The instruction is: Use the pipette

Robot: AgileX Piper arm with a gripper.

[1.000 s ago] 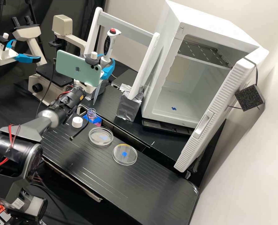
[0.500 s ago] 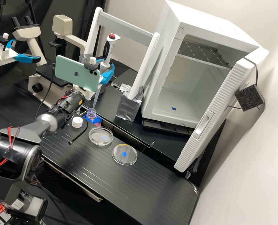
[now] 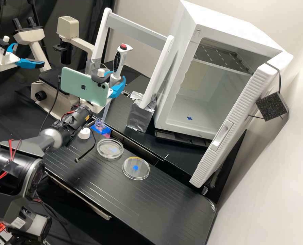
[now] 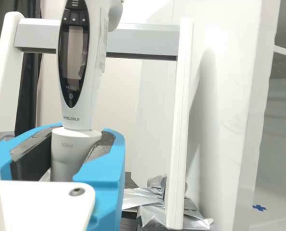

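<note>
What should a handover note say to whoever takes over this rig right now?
Gripper: closed around the white pipette with a red button, nearly upright.
Pipette's long translucent tip points down at the clear, uncapped bottle; whether inside the neck, I cannot tell.
White plastic cap and two round, clear, shallow dishes: on the bench nearby.
Done: pipette gripped, bottle open.
Left: probably drawing up liquid and dispensing it, perhaps into a dish.

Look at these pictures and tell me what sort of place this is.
Most likely a biology laboratory, perhaps one for cell culture. The gripper holds a pipette, two petri dishes lie on the dark bench, and a microscope stands beyond them.
</note>
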